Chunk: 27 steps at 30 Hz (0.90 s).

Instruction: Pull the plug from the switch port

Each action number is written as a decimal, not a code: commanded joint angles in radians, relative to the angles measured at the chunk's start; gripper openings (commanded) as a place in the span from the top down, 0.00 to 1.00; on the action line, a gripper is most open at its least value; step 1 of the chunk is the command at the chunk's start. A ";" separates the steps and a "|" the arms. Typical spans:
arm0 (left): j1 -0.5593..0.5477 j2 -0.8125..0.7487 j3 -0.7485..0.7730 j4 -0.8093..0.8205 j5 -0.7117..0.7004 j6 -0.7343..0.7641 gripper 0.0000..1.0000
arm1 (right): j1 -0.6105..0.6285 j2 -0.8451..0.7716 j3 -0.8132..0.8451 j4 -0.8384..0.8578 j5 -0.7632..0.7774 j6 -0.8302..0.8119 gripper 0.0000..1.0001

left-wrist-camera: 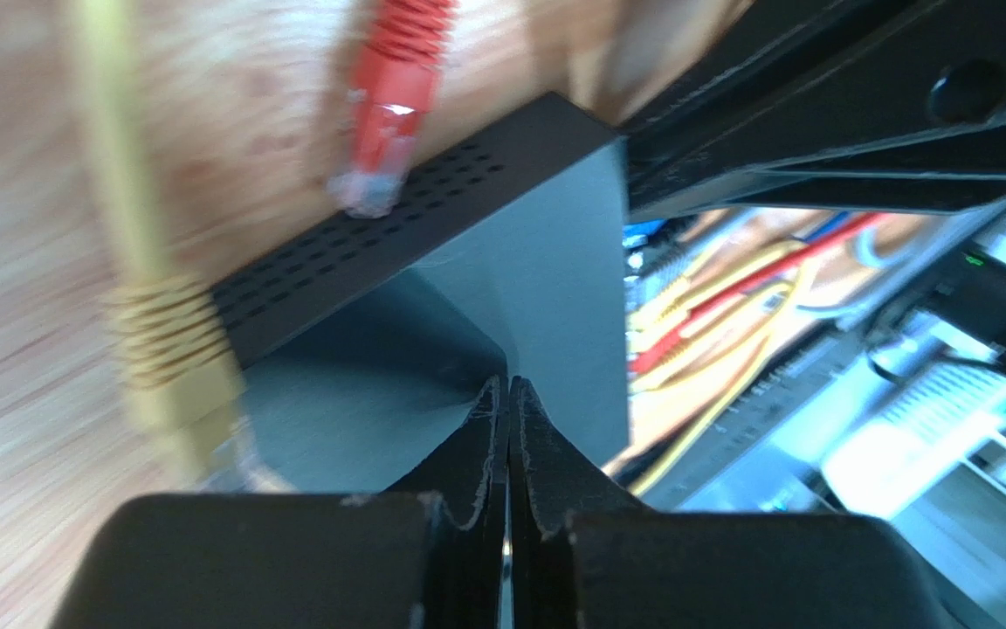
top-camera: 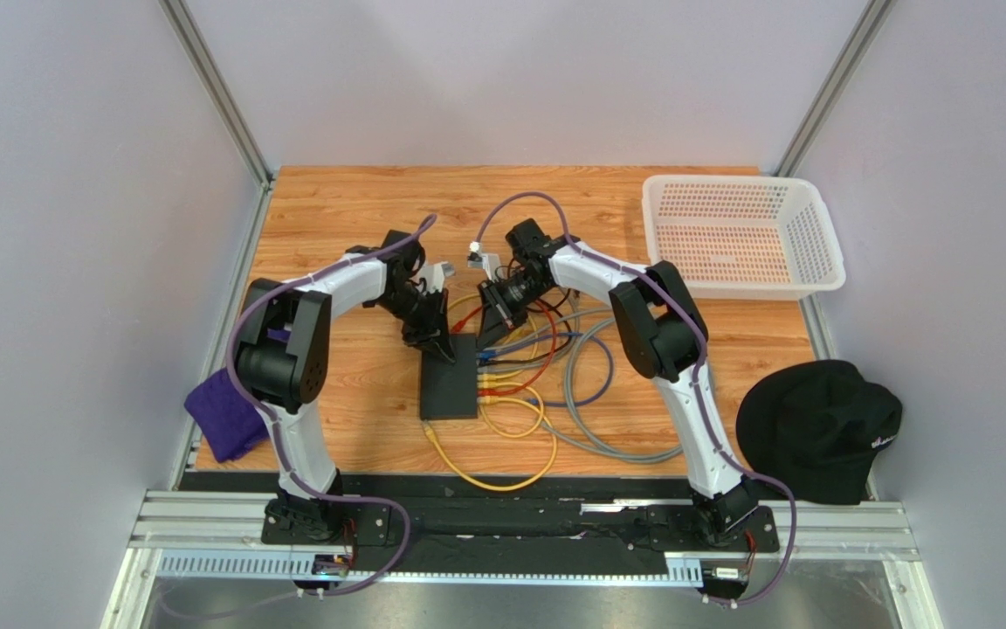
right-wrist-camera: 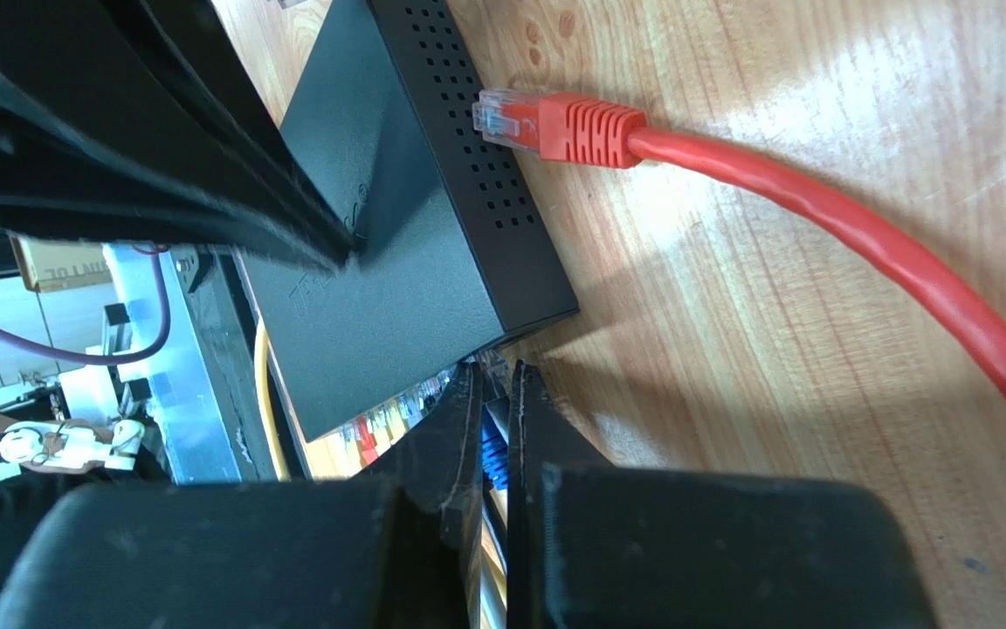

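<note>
Hidden: socket edge of small flat matte-black switch (top-camera: pixel 449 380), masked by tangle of yellow, red, blue and grey cables (top-camera: pixel 522 354); yellow plug (left-wrist-camera: pixel 174 354) blurred. Container: white perforated plastic basket (top-camera: pixel 745 236), far right corner of wooden surface (top-camera: pixel 338 210). Mid-surface, between arms: switch. Clenched on its top: left pincer (left-wrist-camera: pixel 511 393). Clenched to a slit at its corner: right pincer (right-wrist-camera: pixel 495 380), grip on anything not discernible. Loose beside vented side: red plug (right-wrist-camera: pixel 554 125). At the margins: black cap (top-camera: pixel 821 430), purple cloth (top-camera: pixel 226 413).

The place is a robotics lab test cell: pale wall panels (top-camera: pixel 75 197) on aluminium posts (top-camera: pixel 213 85) enclose a wood-grain surface (top-camera: pixel 338 210), and a left arm (top-camera: pixel 288 343) and a right arm (top-camera: pixel 653 321) are bolted to an aluminium rail (top-camera: pixel 535 524).
</note>
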 commanded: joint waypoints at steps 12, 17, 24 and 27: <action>-0.009 0.195 0.070 -0.037 -0.069 0.006 1.00 | -0.083 0.130 0.267 -0.449 0.087 -0.277 1.00; -0.009 0.214 0.087 -0.035 -0.071 0.011 1.00 | -0.095 0.121 0.276 -0.465 -0.001 -0.315 1.00; -0.009 0.231 0.110 -0.044 -0.081 0.012 1.00 | -0.102 0.137 0.357 -0.505 0.027 -0.351 1.00; -0.009 0.220 0.129 -0.044 -0.062 0.020 1.00 | -0.102 0.092 0.342 -0.480 -0.036 -0.346 1.00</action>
